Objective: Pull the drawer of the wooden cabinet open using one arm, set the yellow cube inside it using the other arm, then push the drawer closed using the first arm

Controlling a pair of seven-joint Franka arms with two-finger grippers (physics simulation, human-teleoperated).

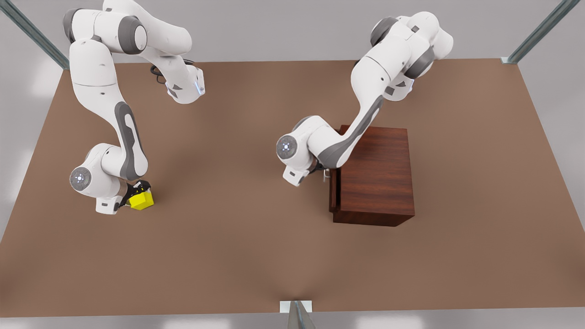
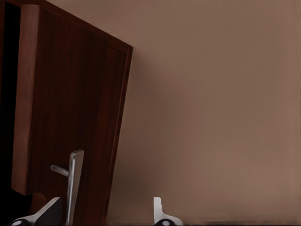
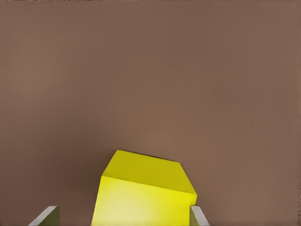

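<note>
The left gripper [image 1: 325,174], fingers spread, sits at the drawer [image 1: 334,192] handle [image 2: 73,183], while the right gripper [image 1: 133,194] fingers flank the yellow cube [image 1: 141,199] on the bench [image 1: 237,237], grip uncertain.

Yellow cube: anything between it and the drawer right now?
On the table nothing stands between the yellow cube, at the right gripper, and the wooden cabinet. The block is the drawer itself: pulled out only a crack, with the left gripper open at its handle.
</note>
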